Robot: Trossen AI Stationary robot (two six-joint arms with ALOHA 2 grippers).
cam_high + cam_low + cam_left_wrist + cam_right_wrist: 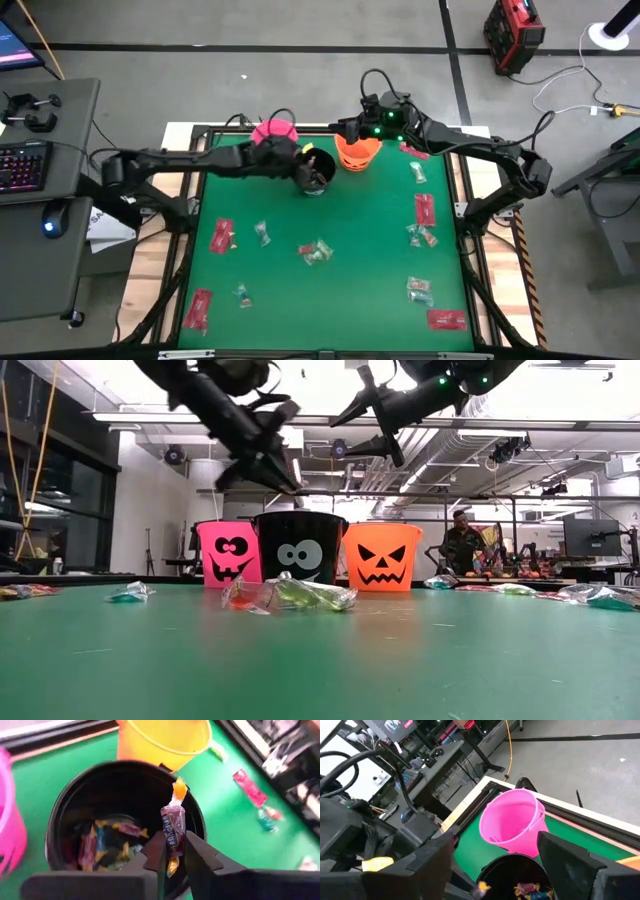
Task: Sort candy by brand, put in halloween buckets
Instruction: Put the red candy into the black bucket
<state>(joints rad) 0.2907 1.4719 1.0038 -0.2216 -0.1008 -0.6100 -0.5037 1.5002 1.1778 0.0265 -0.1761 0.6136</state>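
While over black bucket (65, 815), left claw (172, 851) pinches candy (173, 824)

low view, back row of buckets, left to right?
pink bucket → black bucket → orange bucket

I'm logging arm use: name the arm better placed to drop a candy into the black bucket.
Left. Its gripper is shut on a wrapped candy directly above the black bucket. The right gripper is open and empty.
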